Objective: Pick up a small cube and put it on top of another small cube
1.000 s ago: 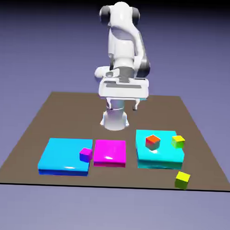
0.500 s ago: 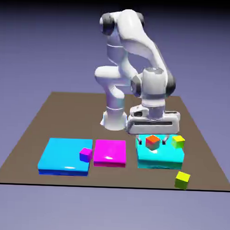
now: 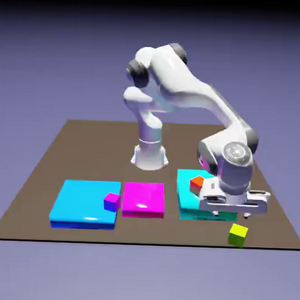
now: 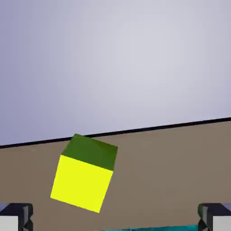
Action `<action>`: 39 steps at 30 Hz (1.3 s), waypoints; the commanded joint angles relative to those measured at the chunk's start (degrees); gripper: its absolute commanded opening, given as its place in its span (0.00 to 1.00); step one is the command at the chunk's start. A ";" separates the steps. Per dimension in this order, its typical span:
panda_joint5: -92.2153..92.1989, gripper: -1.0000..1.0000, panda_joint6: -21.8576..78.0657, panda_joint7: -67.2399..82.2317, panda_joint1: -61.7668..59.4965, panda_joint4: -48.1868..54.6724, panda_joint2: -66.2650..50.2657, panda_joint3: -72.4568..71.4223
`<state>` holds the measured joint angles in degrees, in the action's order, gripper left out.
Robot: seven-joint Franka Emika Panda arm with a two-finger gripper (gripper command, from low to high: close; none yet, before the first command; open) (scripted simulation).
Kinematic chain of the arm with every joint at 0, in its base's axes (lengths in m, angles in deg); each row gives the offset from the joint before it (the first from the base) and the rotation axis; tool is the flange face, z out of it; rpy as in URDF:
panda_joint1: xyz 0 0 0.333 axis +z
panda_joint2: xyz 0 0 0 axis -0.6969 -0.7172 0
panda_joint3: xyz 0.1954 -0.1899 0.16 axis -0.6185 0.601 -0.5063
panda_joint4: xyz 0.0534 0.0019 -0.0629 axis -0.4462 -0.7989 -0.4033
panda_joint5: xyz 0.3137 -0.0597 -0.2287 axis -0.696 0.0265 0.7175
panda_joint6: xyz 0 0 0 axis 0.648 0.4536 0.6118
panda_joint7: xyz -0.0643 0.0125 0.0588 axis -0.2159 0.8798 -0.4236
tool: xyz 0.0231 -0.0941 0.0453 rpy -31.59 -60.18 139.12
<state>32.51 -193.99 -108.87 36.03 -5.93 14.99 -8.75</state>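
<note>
Gripper (image 4: 115,219) stands wide open and empty, low over the teal slab (image 3: 186,201); small cube (image 4: 85,173) lies just beyond.

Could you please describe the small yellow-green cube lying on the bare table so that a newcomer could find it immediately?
Find the brown table, then the cyan slab at the exterior view's right. The small yellow-green cube sits on bare tabletop just past that slab's near right corner, below the claw. Unlike the orange-red cube and purple cube, it rests on no slab.

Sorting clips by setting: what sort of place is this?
Likely a rendered simulation tabletop: a bare brown table, flat glossy cyan slab, small yellow-green cube, featureless blue-violet backdrop.
</note>
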 commanded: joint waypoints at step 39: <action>4.68 0.00 35.49 6.81 2.26 10.95 -9.81 -6.53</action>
<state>37.10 -158.53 -102.09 38.29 5.02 5.17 -15.28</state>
